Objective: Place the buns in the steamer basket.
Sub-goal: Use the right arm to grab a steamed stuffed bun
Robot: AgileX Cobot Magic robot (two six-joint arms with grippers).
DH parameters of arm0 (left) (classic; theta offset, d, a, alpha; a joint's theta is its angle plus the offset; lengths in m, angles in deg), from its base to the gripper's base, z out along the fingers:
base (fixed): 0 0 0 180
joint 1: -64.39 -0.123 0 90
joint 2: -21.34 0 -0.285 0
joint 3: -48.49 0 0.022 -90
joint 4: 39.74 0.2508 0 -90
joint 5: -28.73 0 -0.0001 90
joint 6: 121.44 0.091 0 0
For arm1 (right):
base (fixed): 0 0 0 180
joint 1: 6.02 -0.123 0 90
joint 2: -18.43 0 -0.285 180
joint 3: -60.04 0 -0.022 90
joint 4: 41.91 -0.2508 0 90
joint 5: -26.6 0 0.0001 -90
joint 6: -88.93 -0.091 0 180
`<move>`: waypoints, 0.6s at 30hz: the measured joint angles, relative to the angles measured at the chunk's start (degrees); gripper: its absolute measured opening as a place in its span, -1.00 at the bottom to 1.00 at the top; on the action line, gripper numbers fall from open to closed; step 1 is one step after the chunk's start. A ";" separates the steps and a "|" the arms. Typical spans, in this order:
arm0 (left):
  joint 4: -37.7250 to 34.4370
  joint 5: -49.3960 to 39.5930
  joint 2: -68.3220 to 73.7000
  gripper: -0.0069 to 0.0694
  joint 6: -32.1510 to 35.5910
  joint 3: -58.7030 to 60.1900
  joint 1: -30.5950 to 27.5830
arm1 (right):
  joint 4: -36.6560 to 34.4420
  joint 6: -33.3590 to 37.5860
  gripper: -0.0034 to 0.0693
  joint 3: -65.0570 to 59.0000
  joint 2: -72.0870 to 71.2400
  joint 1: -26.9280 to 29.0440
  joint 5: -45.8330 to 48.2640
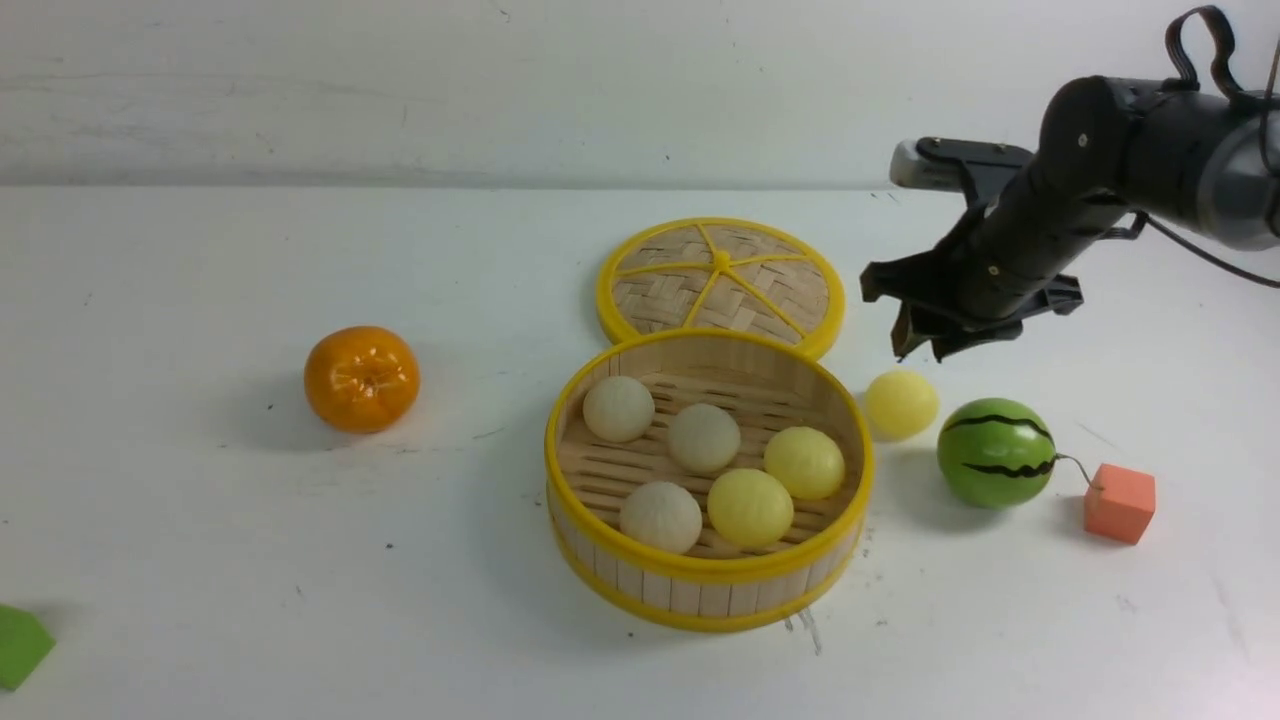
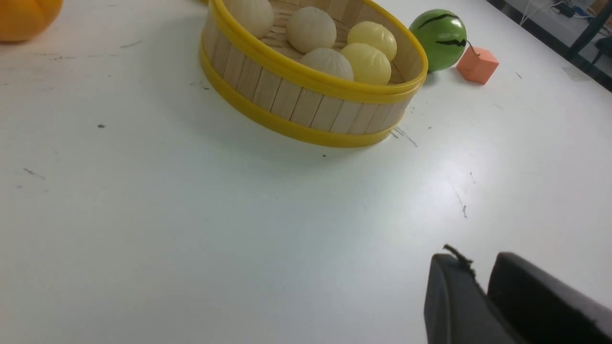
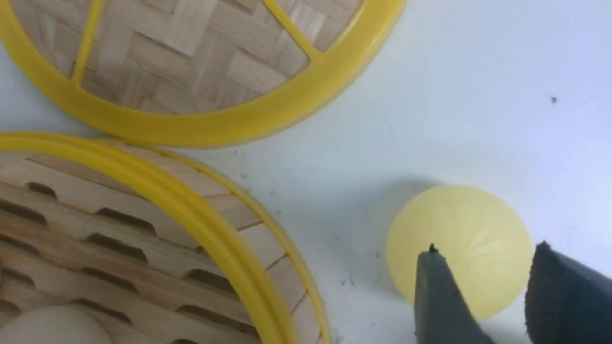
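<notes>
The right pincer (image 1: 920, 348) hangs with its fingers apart and nothing between them, just above the one loose yellow bun (image 1: 901, 403), which lies on the white table (image 1: 200, 550) below the fingertips and clear of them. That bun sits just beside the right wall of the steamer basket (image 1: 700, 592), between it and the watermelon ball (image 1: 995, 452); an orange cube (image 1: 1119, 503) lies further right. Inside the basket rest three off-white buns (image 1: 703, 437) and two yellow buns (image 1: 750, 507). The woven lid (image 1: 720, 275) lies flat behind the basket, touching its rim. An orange (image 1: 361, 378) sits well apart on the left. The left pincer (image 2: 478, 258) holds nothing, its fingers close together with a thin slit between; whether they meet cannot be told.
</notes>
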 joint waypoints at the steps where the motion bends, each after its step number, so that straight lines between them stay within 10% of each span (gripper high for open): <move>1: 0.00 -0.02 0.00 -0.52 0.00 0.00 0.00 | -0.49 0.76 -0.17 0.21 0.54 -0.06 0.12; 18: 0.00 -0.07 0.00 -0.47 0.00 0.00 0.00 | -1.19 1.64 -0.31 0.38 5.78 -0.06 -3.24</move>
